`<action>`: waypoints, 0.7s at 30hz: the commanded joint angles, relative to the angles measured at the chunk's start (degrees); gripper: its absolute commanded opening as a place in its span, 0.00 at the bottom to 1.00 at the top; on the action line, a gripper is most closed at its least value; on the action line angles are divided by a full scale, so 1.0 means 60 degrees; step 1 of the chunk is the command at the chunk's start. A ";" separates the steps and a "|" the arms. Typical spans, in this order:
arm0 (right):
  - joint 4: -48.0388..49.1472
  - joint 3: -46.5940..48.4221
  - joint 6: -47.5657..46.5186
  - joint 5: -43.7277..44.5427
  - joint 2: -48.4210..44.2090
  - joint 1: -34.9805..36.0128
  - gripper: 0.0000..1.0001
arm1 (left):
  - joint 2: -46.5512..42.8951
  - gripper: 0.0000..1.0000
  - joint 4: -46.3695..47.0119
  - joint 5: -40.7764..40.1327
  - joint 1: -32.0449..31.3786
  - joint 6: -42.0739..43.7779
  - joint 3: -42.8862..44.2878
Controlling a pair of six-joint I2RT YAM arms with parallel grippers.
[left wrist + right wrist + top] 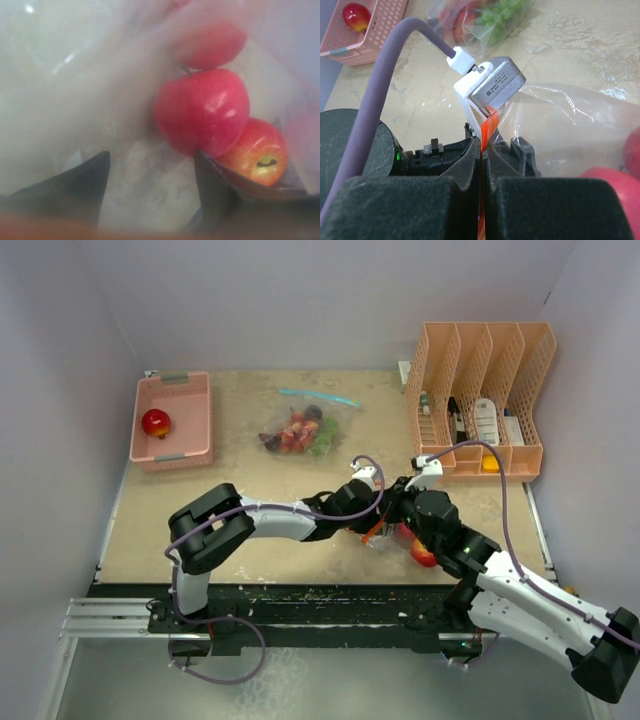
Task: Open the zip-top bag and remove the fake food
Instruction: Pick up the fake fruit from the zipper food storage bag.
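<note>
The left gripper point(150, 200) sits inside the clear plastic zip-top bag point(560, 125), jaws apart, empty; two round red plastic apples point(202, 112) lie at its one o'clock; the right gripper point(482, 172) pinches the bag's orange edge.

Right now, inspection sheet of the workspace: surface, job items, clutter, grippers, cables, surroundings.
Surface: beige table, scuffed, no spill seen.
Job's things: near bag at the grippers, three red apples inside; far bag full, mid-table; one more apple in the pink basket.
Clutter: pink organizer holding small items.
Grippers: left gripper open inside the near bag; right gripper shut on a thin orange strip.
Cables: purple cables loop over the wrists, no snag seen.
Surroundings: pale walls on three sides.
</note>
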 commanded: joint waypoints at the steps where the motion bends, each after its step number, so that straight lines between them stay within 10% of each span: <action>1: 0.0374 0.0080 0.0048 -0.0161 -0.0089 0.0078 0.00 | 0.0057 0.78 0.1096 0.0470 -0.0081 -0.0064 0.0249; 13: -0.0337 0.0350 -0.0121 -0.0244 0.0104 0.0079 0.00 | 0.0432 0.95 0.5526 0.2217 -0.0063 -0.0541 -0.1024; 21: -0.0808 0.0292 -0.0172 -0.0122 -0.0432 0.0079 0.00 | 0.0969 0.99 0.5108 0.2045 -0.0061 -0.0335 -0.0610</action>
